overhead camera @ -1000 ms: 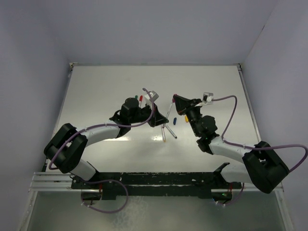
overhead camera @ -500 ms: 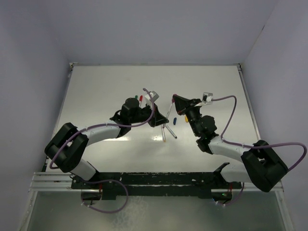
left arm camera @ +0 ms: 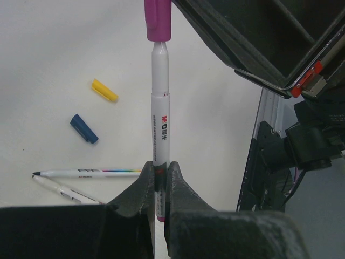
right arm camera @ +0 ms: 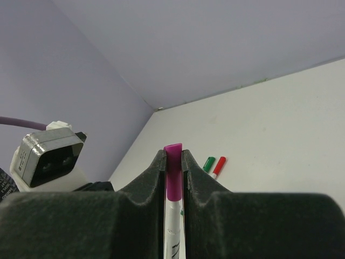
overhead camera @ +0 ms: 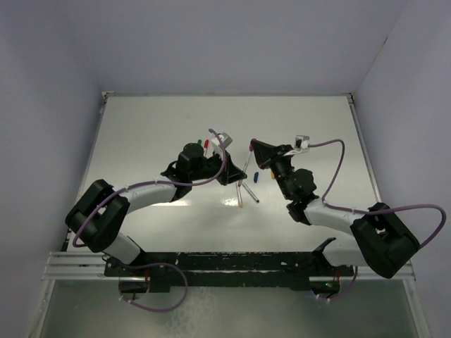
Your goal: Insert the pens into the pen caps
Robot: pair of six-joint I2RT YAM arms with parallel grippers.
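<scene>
Barely anything has moved in the last second: the right gripper (right arm camera: 172,155) has crept slightly leftward. Above mid-table, the left gripper (left arm camera: 156,186) is clamped on a white pen (left arm camera: 159,124) whose tip sits in the purple cap (left arm camera: 158,21), pinched by the right one. Beneath lie two loose pens (left arm camera: 91,173), a blue cap (left arm camera: 84,128) and a yellow cap (left arm camera: 104,90). Nearer the far edge rest a green cap (right arm camera: 208,163) and a red cap (right arm camera: 220,161) on the glossy white table (overhead camera: 141,127), with lavender walls (overhead camera: 211,42) around.

A glossy white table (overhead camera: 141,127) sits boxed in by plain pale lilac walls (overhead camera: 211,42).
</scene>
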